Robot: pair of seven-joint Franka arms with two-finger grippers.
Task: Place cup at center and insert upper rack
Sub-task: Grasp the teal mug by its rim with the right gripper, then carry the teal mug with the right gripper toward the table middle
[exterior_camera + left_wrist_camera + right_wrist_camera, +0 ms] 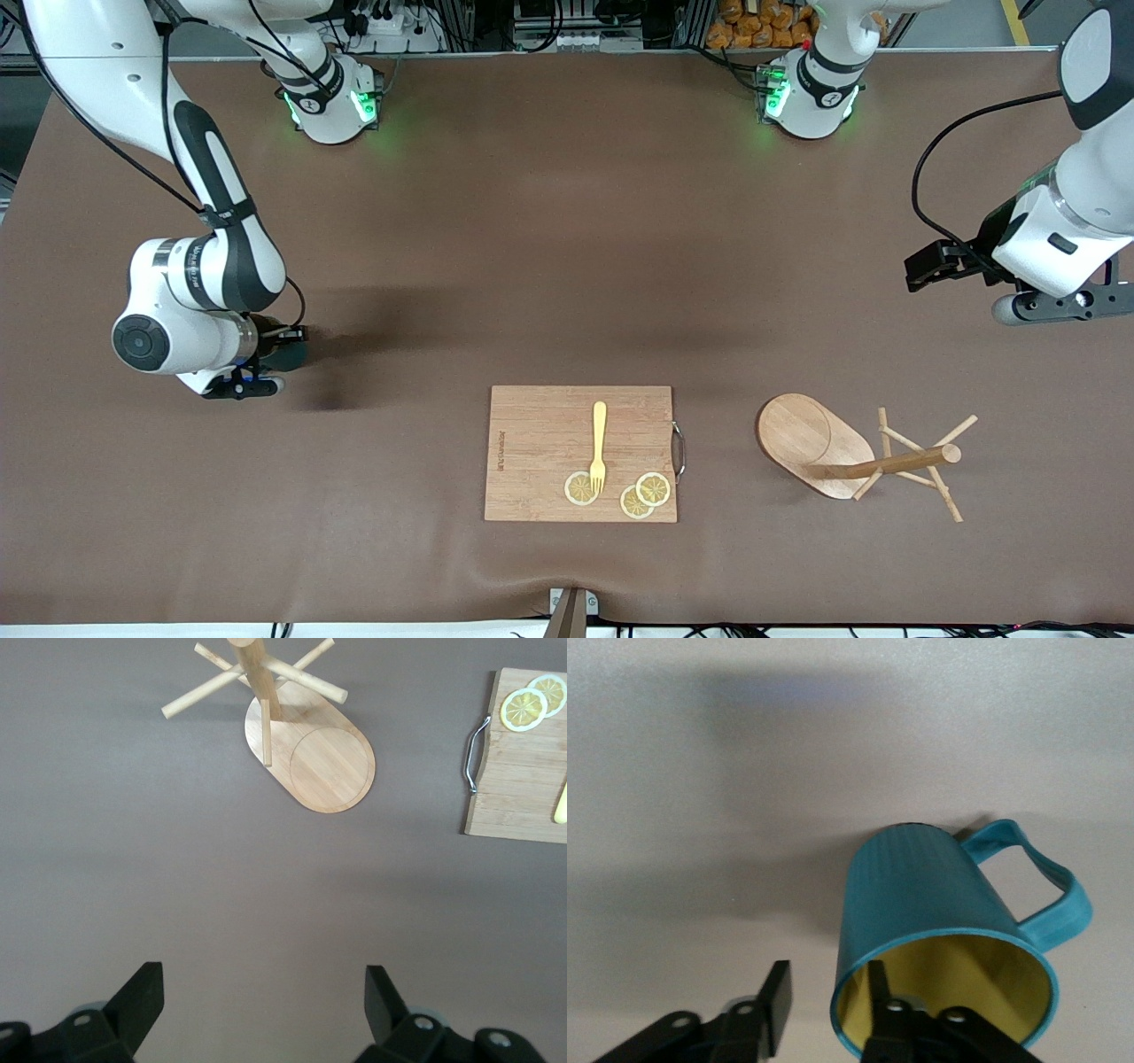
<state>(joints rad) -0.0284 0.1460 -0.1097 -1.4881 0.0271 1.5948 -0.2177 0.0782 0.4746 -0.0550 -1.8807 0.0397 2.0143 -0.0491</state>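
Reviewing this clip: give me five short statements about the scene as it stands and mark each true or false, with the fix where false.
1. The light wooden mug tree stands upright on its oval base. True.
2. The yellow fork lies on the rectangular wooden cutting board beside the lemon slices. True.
3. The left tool grips the mug tree's pole. False: it hovers open over bare table, apart from the mug tree.
4. The right tool has one finger inside the ribbed dark teal mug and one outside its wall. True.
5. The mug sits on the cutting board. False: it is on the table toward the right arm's end, away from the board.
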